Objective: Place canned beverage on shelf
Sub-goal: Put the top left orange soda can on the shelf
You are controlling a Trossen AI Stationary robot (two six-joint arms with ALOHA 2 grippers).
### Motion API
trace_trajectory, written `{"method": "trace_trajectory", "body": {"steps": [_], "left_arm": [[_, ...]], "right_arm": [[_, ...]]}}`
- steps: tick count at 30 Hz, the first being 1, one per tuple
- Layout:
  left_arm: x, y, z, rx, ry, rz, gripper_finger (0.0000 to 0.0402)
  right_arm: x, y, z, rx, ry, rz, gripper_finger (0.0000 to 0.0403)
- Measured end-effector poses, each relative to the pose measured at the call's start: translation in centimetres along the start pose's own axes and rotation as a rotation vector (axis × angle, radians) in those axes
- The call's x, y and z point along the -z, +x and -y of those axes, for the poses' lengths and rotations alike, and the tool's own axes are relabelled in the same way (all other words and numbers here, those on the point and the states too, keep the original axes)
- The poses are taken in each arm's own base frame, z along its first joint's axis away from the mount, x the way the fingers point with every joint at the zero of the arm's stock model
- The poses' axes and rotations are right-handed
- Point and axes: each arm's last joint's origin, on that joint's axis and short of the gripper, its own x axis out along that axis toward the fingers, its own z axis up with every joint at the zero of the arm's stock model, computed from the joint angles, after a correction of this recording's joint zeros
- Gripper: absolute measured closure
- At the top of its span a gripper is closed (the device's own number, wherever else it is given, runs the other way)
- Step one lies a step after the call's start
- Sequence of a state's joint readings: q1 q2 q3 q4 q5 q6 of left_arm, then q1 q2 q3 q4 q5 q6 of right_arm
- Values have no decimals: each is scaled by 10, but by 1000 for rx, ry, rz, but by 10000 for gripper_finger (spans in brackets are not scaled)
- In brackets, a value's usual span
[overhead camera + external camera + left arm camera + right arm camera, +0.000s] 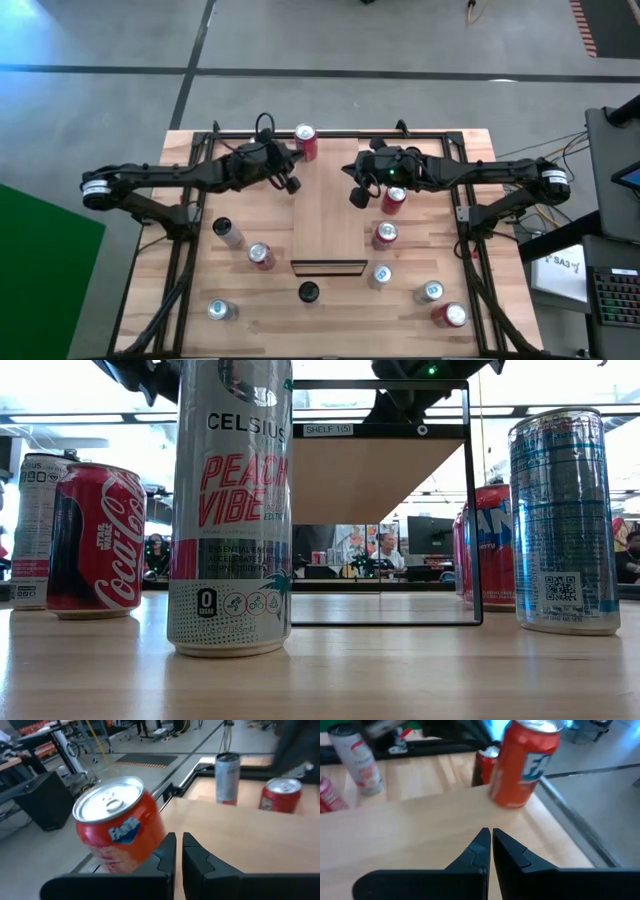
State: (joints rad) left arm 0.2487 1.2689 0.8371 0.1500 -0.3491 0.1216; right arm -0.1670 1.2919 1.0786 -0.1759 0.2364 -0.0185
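Two robot arms poised over the far end of a wooden shelf, cans scattered across the bench

The left hand point(291, 184) and right hand point(357, 198) both hang over the shelf point(327, 225) with fingers pressed together and nothing in them; the nearest drink, an orange Fanta can point(305, 142), stands upright on the shelf's far edge just beside the left hand, while the other cans remain on the bench point(270, 310) around it. A thin metal can like this is judged stiff but easily dented, smooth enough to slip, heavy if still full; the sound hold would be across the middle of its body, hand opened wide first. Readable up close: a tall can point(231, 510) marked "CELSIUS PEACH VIBE", a red Coca-Cola can point(97, 540), and a frame tag reading "SHELF 1(5)"
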Motion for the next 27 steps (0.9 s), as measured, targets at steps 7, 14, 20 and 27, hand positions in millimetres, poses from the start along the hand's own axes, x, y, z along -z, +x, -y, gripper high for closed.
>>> {"method": "trace_trajectory", "body": {"steps": [7, 14, 20, 27], "left_arm": [[-10, -16, -6, -2, 0, 43, 402], [-8, -18, -6, 2, 18, 17, 402], [-1, -16, -5, 5, 29, -9, 402], [8, -12, -3, 7, 41, -38, 402]], "right_arm": [[-6, 8, 22, 63, 44, 75, 392], [-5, 36, 43, 92, 68, 109, 392], [-10, 51, 57, 120, 85, 100, 392], [-15, 67, 68, 131, 94, 96, 392]]}}
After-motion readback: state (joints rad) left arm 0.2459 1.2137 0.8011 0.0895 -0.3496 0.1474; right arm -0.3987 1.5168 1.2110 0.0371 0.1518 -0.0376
